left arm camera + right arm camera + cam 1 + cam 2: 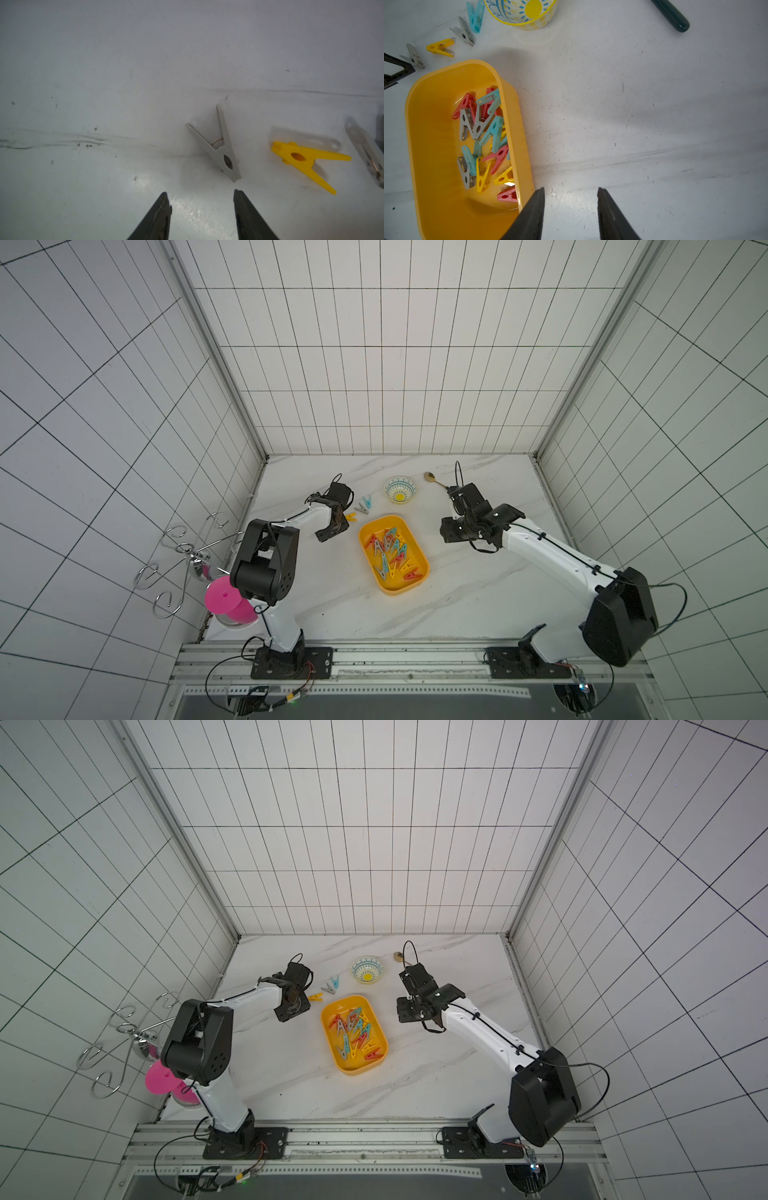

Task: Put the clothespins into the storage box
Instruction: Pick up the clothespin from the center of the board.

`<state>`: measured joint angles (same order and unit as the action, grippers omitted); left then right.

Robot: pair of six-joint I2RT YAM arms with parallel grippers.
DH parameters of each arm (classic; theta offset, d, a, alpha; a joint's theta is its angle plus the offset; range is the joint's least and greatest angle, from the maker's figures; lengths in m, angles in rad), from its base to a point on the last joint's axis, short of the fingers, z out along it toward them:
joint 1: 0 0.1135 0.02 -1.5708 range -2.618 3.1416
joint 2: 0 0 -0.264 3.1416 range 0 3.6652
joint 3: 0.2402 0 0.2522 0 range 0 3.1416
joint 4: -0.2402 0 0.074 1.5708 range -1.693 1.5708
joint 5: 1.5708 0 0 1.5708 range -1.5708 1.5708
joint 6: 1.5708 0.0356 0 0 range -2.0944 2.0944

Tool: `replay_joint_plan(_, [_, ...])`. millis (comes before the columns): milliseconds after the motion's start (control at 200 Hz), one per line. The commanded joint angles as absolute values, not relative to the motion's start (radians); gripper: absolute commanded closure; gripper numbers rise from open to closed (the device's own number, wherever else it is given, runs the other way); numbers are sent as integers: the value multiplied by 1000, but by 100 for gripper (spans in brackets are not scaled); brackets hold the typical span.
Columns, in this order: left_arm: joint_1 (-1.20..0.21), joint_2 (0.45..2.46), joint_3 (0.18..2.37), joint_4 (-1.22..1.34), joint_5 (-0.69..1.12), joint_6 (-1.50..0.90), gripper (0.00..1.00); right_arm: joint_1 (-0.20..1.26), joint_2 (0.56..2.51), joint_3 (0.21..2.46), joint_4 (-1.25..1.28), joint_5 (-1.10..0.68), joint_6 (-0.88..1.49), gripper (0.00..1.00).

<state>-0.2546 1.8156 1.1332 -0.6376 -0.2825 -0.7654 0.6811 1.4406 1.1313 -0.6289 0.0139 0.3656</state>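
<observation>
Clothespins (pixel 488 133) lie heaped in the yellow storage box (pixel 431 135) mid-scene; four more lie on the table (pixel 633 104) just beyond its far-left corner. Left gripper (pixel 200 195) hangs there, fingers about half spread and empty, a grey clothespin (pixel 223 151) just ahead of its tips, untouched, a yellow clothespin (pixel 301 158) beside that. Right gripper (pixel 571 191), likewise parted and empty, hovers over bare table right of the box.

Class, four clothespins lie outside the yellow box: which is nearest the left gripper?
The grey clothespin just ahead of the left gripper; the yellow clothespin, second grey clothespin and teal clothespin lie farther off.
</observation>
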Motion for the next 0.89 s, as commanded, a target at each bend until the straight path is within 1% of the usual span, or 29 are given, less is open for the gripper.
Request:
replay_joint_plan(0, [-245, 1843, 1160, -591, -269, -749, 49, 688, 1454, 1119, -629, 12, 350, 55])
replay_joint_plan(215, [-244, 1855, 1172, -568, -243, -756, 49, 687, 1462, 1113, -625, 11, 350, 54])
replay_joint_plan(435, [-244, 1802, 1164, -572, -245, -787, 49, 688, 1479, 1118, -621, 3, 348, 54])
replay_joint_plan(490, [-244, 1799, 1165, -568, -254, -794, 47, 687, 1484, 1120, -619, 0, 348, 54])
replay_joint_plan(655, [-242, 1848, 1202, -577, -248, -790, 45, 690, 1485, 1114, -619, 0, 346, 54])
replay_joint_plan(889, [-241, 1920, 1259, -612, -233, -802, 45, 690, 1485, 1117, -624, 7, 331, 54])
